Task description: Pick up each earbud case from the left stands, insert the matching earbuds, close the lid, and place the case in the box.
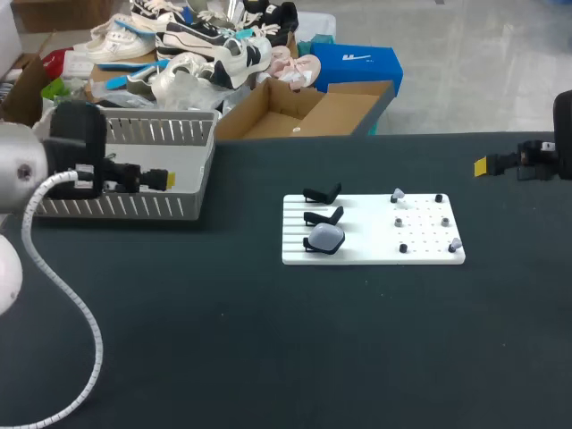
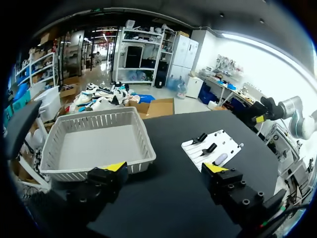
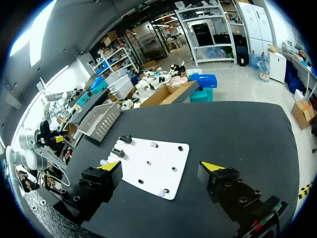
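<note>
A white board [image 1: 366, 220] lies mid-table. On its left side stand three black stands; the nearest one holds a grey-white earbud case [image 1: 324, 237], and the two behind it [image 1: 323, 194] are bare. Small earbuds [image 1: 398, 194] [image 1: 456, 243] sit on pegs on its right side. My left gripper [image 1: 165, 180] hovers open over the basket, far left of the board. At the far right edge, my right gripper [image 1: 483, 165] is open and holds nothing. In the left wrist view the gripper [image 2: 166, 168] stands wide, with the board [image 2: 225, 141] and case [image 2: 221, 158] ahead. In the right wrist view the gripper [image 3: 161, 166] is spread beside the board [image 3: 163, 158].
A white slatted basket [image 1: 116, 207] sits at the table's left, empty inside [image 2: 94, 146]; it also shows in the right wrist view [image 3: 99, 121]. An open cardboard box [image 1: 304, 112] stands just behind the table's far edge. Dark tabletop surrounds the board.
</note>
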You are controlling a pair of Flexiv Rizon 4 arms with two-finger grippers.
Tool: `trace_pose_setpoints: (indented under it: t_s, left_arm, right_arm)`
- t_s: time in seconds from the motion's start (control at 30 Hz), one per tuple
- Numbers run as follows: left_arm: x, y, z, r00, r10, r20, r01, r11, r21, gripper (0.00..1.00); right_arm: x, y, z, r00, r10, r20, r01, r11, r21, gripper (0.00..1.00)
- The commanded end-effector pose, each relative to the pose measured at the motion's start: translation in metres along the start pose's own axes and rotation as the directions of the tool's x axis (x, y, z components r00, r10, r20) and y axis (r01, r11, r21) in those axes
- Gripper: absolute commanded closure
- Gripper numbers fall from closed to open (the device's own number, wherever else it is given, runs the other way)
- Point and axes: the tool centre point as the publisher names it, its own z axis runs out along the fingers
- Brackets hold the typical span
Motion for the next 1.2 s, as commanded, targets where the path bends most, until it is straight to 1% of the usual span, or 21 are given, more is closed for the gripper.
trace_pose_setpoints:
  t_s: [0.03,0.07,0.13,0.23,0.27,0.33,0.37,0.4,0.47,0.57,0.6,0.63,0.7,0.77,0.93,0.97,1.07,1.1,1.13,1.17,1.2]
  left_arm:
    - [0.011,-0.004,-0.003,0.969,0.175,0.172,-0.218,0.936,0.277,0.00]
    - [0.012,-0.008,-0.002,0.968,0.189,0.166,-0.231,0.928,0.293,0.00]
    - [0.015,-0.015,-0.002,0.957,0.224,0.183,-0.277,0.894,0.352,0.00]
    - [0.019,-0.032,0.002,0.936,0.284,0.207,-0.348,0.826,0.443,0.00]
    - [0.019,-0.039,0.002,0.925,0.302,0.230,-0.377,0.800,0.467,0.00]
    - [0.018,-0.048,0.002,0.924,0.301,0.237,-0.382,0.765,0.519,0.00]
    - [0.018,-0.054,0.003,0.916,0.310,0.256,-0.401,0.737,0.544,0.00]
    - [0.017,-0.057,0.004,0.912,0.316,0.263,-0.411,0.722,0.557,0.00]
    - [0.017,-0.066,0.006,0.891,0.353,0.285,-0.454,0.675,0.582,0.00]
    - [0.016,-0.073,0.008,0.880,0.380,0.286,-0.471,0.614,0.633,0.00]
    - [0.016,-0.076,0.010,0.866,0.401,0.300,-0.494,0.582,0.647,0.00]
    - [0.015,-0.076,0.011,0.856,0.412,0.314,-0.508,0.552,0.661,0.00]
    - [0.014,-0.079,0.014,0.846,0.426,0.322,-0.519,0.515,0.682,0.00]
    - [0.013,-0.080,0.017,0.823,0.451,0.345,-0.549,0.476,0.687,0.00]
    - [0.014,-0.085,0.031,0.774,0.511,0.373,-0.587,0.358,0.726,0.00]
    - [0.015,-0.086,0.033,0.768,0.518,0.377,-0.590,0.342,0.732,0.00]
    - [0.017,-0.092,0.041,0.761,0.527,0.378,-0.588,0.317,0.744,0.00]
    - [0.019,-0.095,0.046,0.760,0.528,0.379,-0.592,0.320,0.739,0.00]
    - [0.020,-0.097,0.050,0.762,0.535,0.365,-0.588,0.336,0.736,0.00]
    - [0.021,-0.100,0.056,0.760,0.551,0.345,-0.593,0.369,0.716,0.00]
    - [0.022,-0.103,0.060,0.756,0.559,0.340,-0.599,0.382,0.703,0.00]
  right_arm:
    - [0.000,0.000,-0.001,1.000,-0.001,-0.002,0.001,1.000,0.001,0.00]
    - [0.000,0.000,-0.001,1.000,-0.001,-0.002,0.001,1.000,0.001,0.00]
    - [0.000,0.000,-0.001,1.000,-0.001,-0.002,0.001,1.000,0.001,0.00]
    - [0.000,0.000,-0.001,1.000,-0.001,-0.002,0.001,1.000,0.001,0.00]
    - [0.000,0.000,-0.001,1.000,-0.001,-0.002,0.001,1.000,0.001,0.00]
    - [0.000,0.000,-0.001,1.000,-0.001,-0.002,0.001,1.000,0.001,0.00]
    - [0.000,0.000,-0.001,1.000,-0.001,-0.002,0.001,1.000,0.001,0.00]
    - [0.000,0.000,-0.001,1.000,-0.001,-0.002,0.001,1.000,0.001,0.00]
    - [0.000,0.000,-0.001,1.000,-0.001,-0.002,0.001,1.000,0.001,0.00]
    - [0.000,0.000,-0.001,1.000,-0.001,-0.002,0.001,1.000,0.001,0.00]
    - [0.000,0.000,-0.001,1.000,-0.001,-0.002,0.001,1.000,0.001,0.00]
    - [0.000,0.000,-0.001,1.000,-0.001,-0.002,0.001,1.000,0.001,0.00]
    - [0.000,0.000,-0.001,1.000,-0.001,-0.002,0.001,1.000,0.001,0.00]
    - [0.000,0.000,-0.001,1.000,-0.001,-0.002,0.001,1.000,0.001,0.00]
    - [0.000,0.000,-0.001,1.000,-0.001,-0.002,0.001,1.000,0.001,0.00]
    - [0.000,0.000,-0.001,1.000,-0.001,-0.002,0.001,1.000,0.001,0.00]
    - [0.000,0.000,-0.001,1.000,-0.001,-0.002,0.001,1.000,0.001,0.00]
    - [0.000,0.000,-0.001,1.000,-0.001,-0.002,0.001,1.000,0.001,0.00]
    - [0.000,0.000,-0.001,1.000,-0.001,-0.002,0.001,1.000,0.001,0.00]
    - [0.000,0.000,-0.001,1.000,-0.001,-0.002,0.001,1.000,0.001,0.00]
    - [0.000,0.000,-0.001,1.000,-0.001,-0.002,0.001,1.000,0.001,0.00]
